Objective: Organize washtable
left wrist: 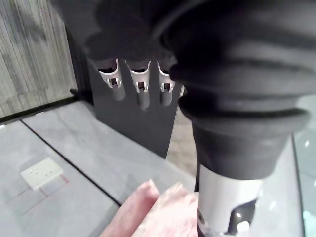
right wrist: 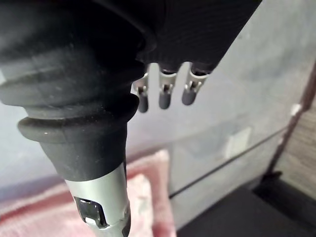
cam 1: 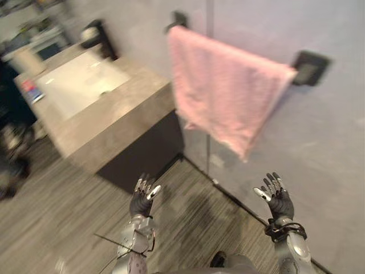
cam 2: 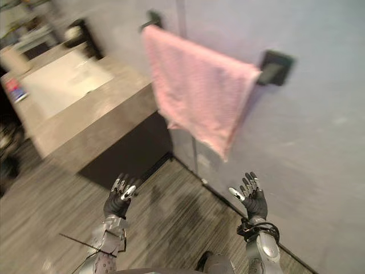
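A pink towel (cam 1: 225,85) hangs over a dark bar on the grey wall, its lower corner drooping to a point; its hem shows as the towel (left wrist: 158,210) and the towel (right wrist: 143,197) in the wrist views. To its left stands the stone washtable (cam 1: 108,111) with a white basin (cam 1: 80,83). My left hand (cam 1: 142,197) and my right hand (cam 1: 275,197) are both raised below the towel, fingers straight and spread, holding nothing. Neither hand touches the towel.
A dark tap (cam 1: 97,35) stands at the back of the washtable, with a pale roll (cam 1: 25,60) and a small coloured pack (cam 1: 31,90) near its left end. A dark cabinet front (cam 1: 142,151) sits under the top. The floor is grey wood planks.
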Motion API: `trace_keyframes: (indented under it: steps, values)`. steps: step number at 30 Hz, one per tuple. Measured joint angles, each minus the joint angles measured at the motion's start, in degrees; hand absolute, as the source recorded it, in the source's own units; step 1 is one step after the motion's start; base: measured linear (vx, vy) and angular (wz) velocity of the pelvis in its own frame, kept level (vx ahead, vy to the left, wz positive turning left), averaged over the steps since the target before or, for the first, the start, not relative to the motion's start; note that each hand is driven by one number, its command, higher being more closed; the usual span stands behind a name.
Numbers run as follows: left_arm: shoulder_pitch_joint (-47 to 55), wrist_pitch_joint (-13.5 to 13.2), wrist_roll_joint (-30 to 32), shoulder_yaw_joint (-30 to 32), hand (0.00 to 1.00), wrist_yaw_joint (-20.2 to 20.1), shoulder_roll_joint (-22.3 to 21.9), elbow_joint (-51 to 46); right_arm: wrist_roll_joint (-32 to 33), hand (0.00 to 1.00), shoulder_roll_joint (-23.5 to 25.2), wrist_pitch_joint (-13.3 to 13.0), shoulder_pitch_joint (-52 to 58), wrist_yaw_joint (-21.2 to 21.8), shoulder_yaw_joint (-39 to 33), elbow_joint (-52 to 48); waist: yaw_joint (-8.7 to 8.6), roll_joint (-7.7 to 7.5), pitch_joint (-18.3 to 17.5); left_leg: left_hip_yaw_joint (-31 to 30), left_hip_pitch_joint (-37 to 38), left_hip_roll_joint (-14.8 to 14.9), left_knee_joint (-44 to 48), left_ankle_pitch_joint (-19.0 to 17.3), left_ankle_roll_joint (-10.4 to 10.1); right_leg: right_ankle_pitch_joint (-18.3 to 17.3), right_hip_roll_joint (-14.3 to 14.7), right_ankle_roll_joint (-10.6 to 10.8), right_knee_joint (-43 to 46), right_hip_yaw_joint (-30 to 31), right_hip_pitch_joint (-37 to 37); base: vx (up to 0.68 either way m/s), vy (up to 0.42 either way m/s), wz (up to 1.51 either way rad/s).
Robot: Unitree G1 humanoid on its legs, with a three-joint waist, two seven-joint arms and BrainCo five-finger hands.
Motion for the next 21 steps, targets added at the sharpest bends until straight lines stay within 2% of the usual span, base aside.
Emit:
trace_keyframes:
  steps: [2, 4, 6, 7, 9, 10, 11, 12, 13, 14, 15, 16, 17, 18, 19, 20, 21]
  values:
    - [-0.9, 0.0, 0.0, -0.5, 0.00, 0.1, 0.2, 1.1, 0.8, 0.00, 0.0, -0.1, -1.3, 0.0, -0.9, 2.1, 0.35, 0.06, 0.0, 0.5, 0.5, 0.1, -5.7, 1.8, -2.7, 0.7, -2.9, 0.0, 2.1, -5.4, -1.0, -0.24, 0.191, 1.80]
    - [-0.9, 0.0, -0.1, -0.6, 0.00, 0.3, 0.4, 2.1, 2.1, 0.00, 0.1, -0.2, -3.4, -0.1, -0.9, 4.3, 1.09, 0.03, 0.0, 1.0, -1.0, 0.1, -10.9, 2.2, -4.2, 1.5, -6.1, -0.4, 5.2, -9.2, -2.0, -0.23, 0.347, 1.43]
    - [-0.6, 0.0, 0.0, -0.6, 0.00, 0.4, 0.6, 2.3, 2.5, 0.00, 0.5, -0.2, -5.4, -0.2, -1.0, 5.9, 1.34, 0.04, 0.0, 2.5, -3.1, -0.5, -17.7, 1.2, -7.0, 2.9, -8.9, -0.3, 7.8, -10.8, -2.6, -0.23, 0.524, 1.33]
    - [-0.6, 0.0, 0.0, -0.6, 0.00, 0.4, 1.7, 2.7, 3.0, 0.00, 1.3, -0.3, -6.8, -0.4, -0.9, 7.2, 1.46, -0.42, -0.1, 3.7, -2.6, -2.2, -22.2, -0.5, -9.6, 4.5, -11.2, 0.6, 8.8, -12.1, -2.8, -0.18, 0.500, 1.16]
    - [-0.7, 0.1, -0.1, -0.2, 0.00, 0.5, 2.7, 3.1, 3.6, 0.00, 1.9, -0.6, -7.8, -1.0, -1.1, 7.2, 1.43, -0.68, -0.2, 3.5, -2.2, -5.0, -26.4, -0.8, -10.2, 7.2, -12.6, 1.7, 8.4, -11.9, -3.4, -0.14, 0.446, 0.91]
    - [-0.4, 0.7, 0.0, 0.7, 0.00, 0.7, 3.7, 3.3, 3.6, 0.00, 2.6, -0.6, -8.1, -1.3, -0.1, 7.3, 2.37, -0.85, 0.2, 3.0, -1.7, -8.0, -29.2, -0.8, -10.1, 10.6, -14.7, 1.4, 7.3, -9.5, -3.6, -0.18, 0.508, 0.71]
    - [0.7, 0.8, 0.0, 2.3, 0.00, 1.4, 4.5, 3.3, 3.6, 0.00, 3.0, -0.5, -7.8, -1.3, 1.0, 7.6, 3.14, -0.96, 0.5, 2.8, -0.6, -9.4, -29.1, -0.8, -9.4, 12.0, -15.0, 1.6, 5.3, -5.6, -3.2, -0.15, 0.355, 0.52]
    - [1.4, 0.8, 0.1, 3.7, 0.00, 1.6, 4.8, 3.3, 3.5, 0.00, 3.2, -0.4, -7.6, -1.3, 1.8, 7.5, 3.48, -0.92, 0.5, 2.8, -0.1, -9.7, -28.9, -1.0, -9.1, 11.6, -13.4, 2.3, 2.8, -2.4, -2.6, -0.18, 0.310, 0.26]
    - [1.9, 0.7, 0.6, 5.9, 0.00, 1.9, 5.2, 3.3, 3.5, 0.00, 3.8, -0.3, -7.0, -1.3, 2.5, 7.1, 3.86, -0.87, 0.4, 2.6, 0.4, -10.0, -28.3, -1.6, -8.1, 11.8, -9.8, 2.3, -2.3, 3.1, -1.3, -0.11, 0.112, 0.33]
    - [1.7, 0.7, 0.9, 6.9, 0.00, 2.4, 5.3, 3.1, 3.6, 0.00, 4.0, -0.2, -6.4, -1.3, 2.7, 6.7, 3.77, -0.79, 0.5, 2.1, 0.2, -10.3, -28.1, -2.0, -7.3, 14.7, -7.8, 2.0, -5.1, 8.2, -1.2, -0.13, 0.137, 0.43]
    - [1.7, 0.6, 1.6, 7.4, 0.00, 2.7, 5.3, 3.1, 3.6, 0.00, 4.1, -0.2, -5.6, -1.3, 3.1, 6.5, 3.80, -1.17, 0.5, 1.6, -0.5, -10.6, -27.9, -2.2, -7.0, 16.5, -7.4, 2.1, -5.2, 12.5, -1.3, -0.13, 0.163, 0.47]
    - [1.9, 0.4, 2.6, 7.6, 0.00, 2.8, 5.4, 3.1, 3.7, 0.00, 4.4, 0.0, -5.2, -1.2, 3.6, 6.0, 3.81, -1.44, 1.0, 0.8, -0.5, -11.2, -27.4, -2.3, -6.7, 18.2, -7.4, 3.8, -3.8, 21.3, -2.4, -0.11, 0.179, 0.35]
    - [2.2, 0.4, 2.7, 7.9, 0.00, 2.9, 5.5, 3.0, 3.7, 0.00, 4.7, 0.0, -4.7, -1.2, 4.0, 5.8, 3.86, -1.56, 1.3, 0.3, -0.5, -11.7, -27.3, -2.3, -6.6, 19.1, -7.4, 5.0, -3.2, 25.2, -2.8, -0.10, 0.161, 0.38]
    - [2.6, 0.4, 2.9, 7.9, 0.00, 3.0, 5.0, 2.7, 3.7, 0.00, 5.3, 0.4, -3.8, -1.2, 4.4, 5.4, 3.87, -1.90, 1.5, -0.5, -0.6, -12.1, -27.4, -1.9, -6.0, 20.9, -7.0, 7.6, -3.7, 30.6, -2.9, -0.07, 0.098, 0.27]
    - [2.9, 0.2, 2.9, 8.0, 0.00, 3.3, 4.1, 2.0, 3.6, 0.00, 5.7, 0.5, -3.3, -1.2, 4.7, 4.8, 4.21, -1.82, 1.7, -0.7, -0.6, -11.9, -27.7, -2.1, -5.2, 19.9, -6.3, 8.9, -3.9, 32.7, -2.4, -0.07, 0.055, 0.31]
    - [3.0, -0.2, 2.9, 7.9, 0.00, 3.5, 3.8, 1.8, 3.5, 0.00, 5.7, 0.5, -3.3, -1.2, 5.6, 4.7, 4.13, -2.35, 2.1, -1.2, -0.7, -11.9, -27.6, -2.2, -5.0, 17.4, -6.0, 9.8, -1.9, 33.2, -2.3, -0.06, -0.077, 0.35]
    - [3.1, -0.5, 2.9, 8.0, 0.00, 4.0, 3.9, 1.7, 3.5, 0.00, 5.6, 0.6, -3.0, -1.1, 7.9, 4.3, 4.14, -4.10, 2.1, -2.2, -1.0, -12.1, -27.4, -2.0, -4.8, 11.9, -4.4, 9.4, -3.1, 33.7, -0.3, -0.05, -0.113, 0.33]
